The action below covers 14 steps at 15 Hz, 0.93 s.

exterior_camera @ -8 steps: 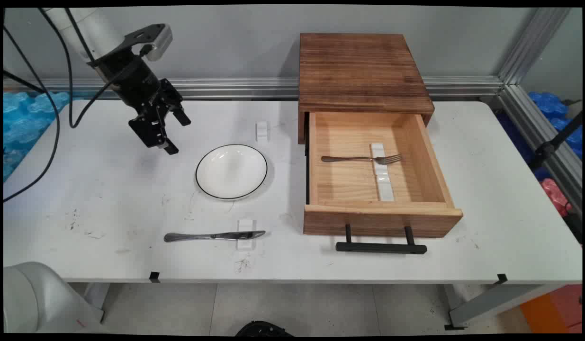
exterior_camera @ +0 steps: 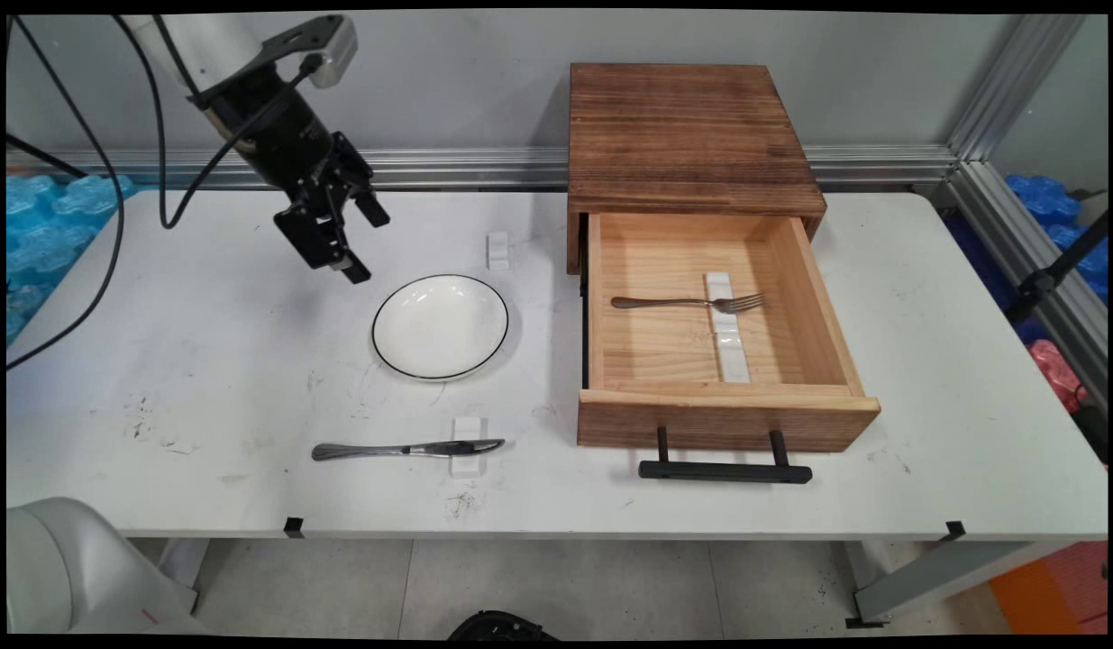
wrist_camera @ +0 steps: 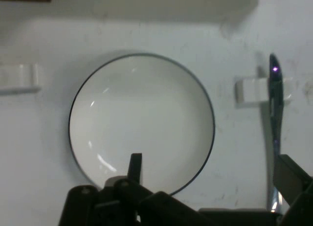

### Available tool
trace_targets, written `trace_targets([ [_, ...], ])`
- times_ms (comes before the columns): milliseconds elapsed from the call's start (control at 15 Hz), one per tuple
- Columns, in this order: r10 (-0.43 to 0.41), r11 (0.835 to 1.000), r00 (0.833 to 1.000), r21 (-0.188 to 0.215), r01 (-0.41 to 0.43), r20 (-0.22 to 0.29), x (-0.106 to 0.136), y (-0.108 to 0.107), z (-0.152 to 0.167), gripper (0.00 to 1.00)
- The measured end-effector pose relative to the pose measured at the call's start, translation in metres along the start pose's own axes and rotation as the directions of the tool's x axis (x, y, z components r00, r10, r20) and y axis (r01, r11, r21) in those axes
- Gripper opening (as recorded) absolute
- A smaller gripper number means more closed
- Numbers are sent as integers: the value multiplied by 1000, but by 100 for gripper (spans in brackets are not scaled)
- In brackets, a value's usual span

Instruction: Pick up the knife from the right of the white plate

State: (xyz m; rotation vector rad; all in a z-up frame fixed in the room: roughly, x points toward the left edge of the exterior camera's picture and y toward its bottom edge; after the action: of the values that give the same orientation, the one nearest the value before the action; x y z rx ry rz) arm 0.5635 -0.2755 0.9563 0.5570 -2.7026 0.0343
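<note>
Your claw hangs in the upper left of the main view, above the desk, fingers spread wide and holding nothing. It sits up and to the left of the white plate, which has a thin dark rim; nearest thing to it, not touching.

From the hand view, the plate fills the centre, with one finger rising over its lower edge and the other at the lower right corner. The knife runs along the right side, its blade lying across a small white rest.

In the main view the knife lies low centre, below the plate. Another small white rest stands above the plate.

Right of centre: wooden box with its drawer pulled open; a fork lies inside across a white rest.
</note>
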Motion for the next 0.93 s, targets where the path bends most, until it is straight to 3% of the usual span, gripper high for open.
trace_targets([
  [400,9,1000,1000,6,-9,-9,27,37,-8,100],
  [933,21,1000,1000,3,-21,23,19,97,3,100],
])
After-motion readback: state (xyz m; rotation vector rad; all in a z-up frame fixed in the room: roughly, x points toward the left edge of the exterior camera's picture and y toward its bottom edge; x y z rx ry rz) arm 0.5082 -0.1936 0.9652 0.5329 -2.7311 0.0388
